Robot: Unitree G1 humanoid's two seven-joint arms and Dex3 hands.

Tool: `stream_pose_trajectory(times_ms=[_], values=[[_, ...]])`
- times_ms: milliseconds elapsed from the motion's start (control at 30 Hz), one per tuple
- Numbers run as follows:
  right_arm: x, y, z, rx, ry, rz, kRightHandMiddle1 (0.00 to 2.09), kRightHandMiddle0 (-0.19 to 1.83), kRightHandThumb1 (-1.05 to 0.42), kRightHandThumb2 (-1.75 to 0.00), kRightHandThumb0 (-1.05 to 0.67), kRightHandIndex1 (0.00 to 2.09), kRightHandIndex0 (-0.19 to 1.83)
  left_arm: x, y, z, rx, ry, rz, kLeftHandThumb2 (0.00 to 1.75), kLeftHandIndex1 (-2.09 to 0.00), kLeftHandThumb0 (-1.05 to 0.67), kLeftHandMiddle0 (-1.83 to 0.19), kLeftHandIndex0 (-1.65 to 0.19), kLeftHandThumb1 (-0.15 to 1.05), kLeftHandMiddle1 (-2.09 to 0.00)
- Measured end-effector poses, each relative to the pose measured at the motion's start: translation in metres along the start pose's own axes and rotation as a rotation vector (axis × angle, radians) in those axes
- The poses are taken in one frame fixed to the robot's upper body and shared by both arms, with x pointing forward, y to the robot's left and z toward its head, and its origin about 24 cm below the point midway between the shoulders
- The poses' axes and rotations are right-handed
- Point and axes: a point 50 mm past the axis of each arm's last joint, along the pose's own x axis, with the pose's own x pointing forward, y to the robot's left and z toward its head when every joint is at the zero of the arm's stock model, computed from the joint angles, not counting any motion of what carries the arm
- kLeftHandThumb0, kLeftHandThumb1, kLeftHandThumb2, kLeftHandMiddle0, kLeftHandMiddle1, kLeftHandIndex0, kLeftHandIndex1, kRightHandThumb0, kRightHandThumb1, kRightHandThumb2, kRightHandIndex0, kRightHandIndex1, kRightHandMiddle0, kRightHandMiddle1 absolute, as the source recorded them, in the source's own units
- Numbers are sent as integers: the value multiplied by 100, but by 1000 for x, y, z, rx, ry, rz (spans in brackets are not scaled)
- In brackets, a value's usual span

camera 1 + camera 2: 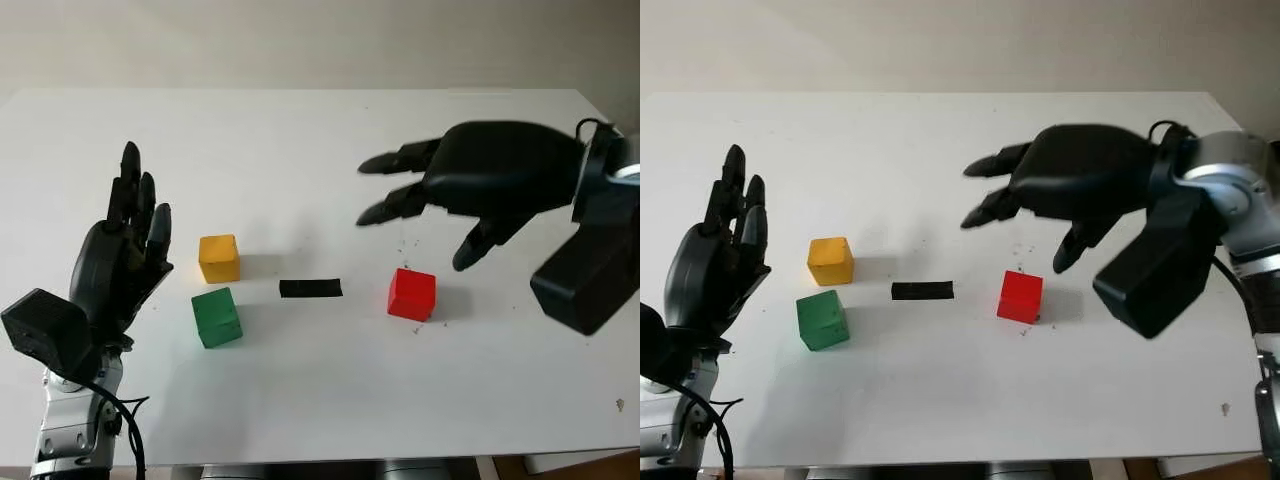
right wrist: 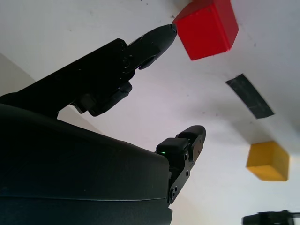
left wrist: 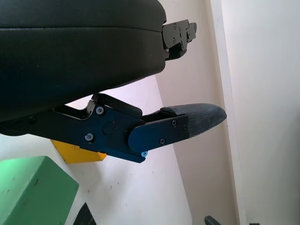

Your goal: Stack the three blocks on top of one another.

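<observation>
Three blocks sit apart on the white table. The red block is right of centre, the yellow block left of centre, and the green block just in front of the yellow one. My right hand hovers open above and behind the red block, its thumb tip well above and to the right of the block; the red block lies beyond the fingertips in the right wrist view. My left hand is open, held upright left of the yellow and green blocks, touching neither.
A strip of black tape lies flat between the yellow and red blocks. The table's front edge runs well in front of the blocks. A pale wall rises behind the table.
</observation>
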Motion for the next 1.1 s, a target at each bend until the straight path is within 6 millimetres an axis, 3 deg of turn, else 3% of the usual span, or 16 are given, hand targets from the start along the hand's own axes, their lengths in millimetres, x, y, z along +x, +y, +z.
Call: stream_pose_trajectory(times_ms=[233, 500, 733, 1100], values=[[2, 14, 6, 4, -40, 37, 7, 52, -81, -7, -44, 4, 12, 1, -6, -2, 5, 25, -17, 59, 0, -67, 19, 19, 105, -1], [2, 36, 10, 29, -62, 44, 7, 52, -91, -8, -32, 5, 12, 2, -9, -3, 14, 46, -28, 56, 0, -70, 19, 19, 105, -2], [3, 47, 8, 18, -51, 68, 5, 48, -96, -7, -32, 4, 9, 2, -9, -2, 16, 43, -37, 57, 0, -70, 19, 19, 105, 0], [5, 69, 1, -45, -18, 104, 3, 44, -89, -5, -33, 5, 10, 0, -10, -2, 13, 48, -49, 56, 0, -72, 19, 19, 105, 0]])
